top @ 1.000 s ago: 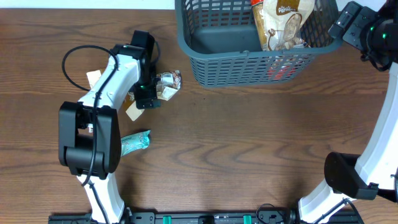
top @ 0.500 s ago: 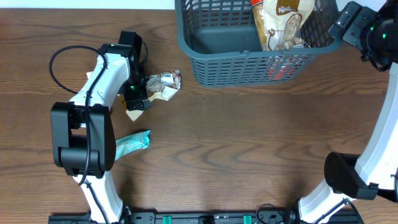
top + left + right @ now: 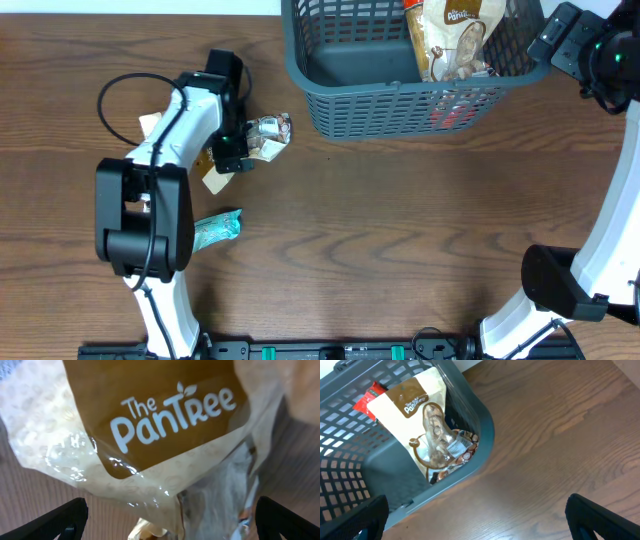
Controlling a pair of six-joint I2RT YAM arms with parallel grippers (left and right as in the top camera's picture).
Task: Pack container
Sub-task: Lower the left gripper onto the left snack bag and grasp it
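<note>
The container [image 3: 400, 98], a dark grey-blue slotted basket, stands at the table's far edge. A tan Pantree bag [image 3: 455, 40] leans upright inside it, with a red packet [image 3: 367, 399] behind. My right gripper [image 3: 552, 38] hovers open beside the basket's right wall [image 3: 485, 435], nothing between its fingers [image 3: 605, 520]. My left gripper [image 3: 238, 156] is open, low over a small heap of snack packets [image 3: 268, 133] left of the basket. In the left wrist view a Pantree bag [image 3: 165, 420] fills the frame, lying between the spread fingers [image 3: 65, 520] without being gripped.
A teal packet [image 3: 216, 228] lies on the table nearer the front, beside the left arm. A cream packet [image 3: 150, 125] and a tan packet corner [image 3: 213, 181] peek out from under that arm. The left arm's cable [image 3: 112, 100] loops over the wood.
The left arm swung a little left, then came back right to about where it was. Both grippers stayed open. The right arm has not moved.
</note>
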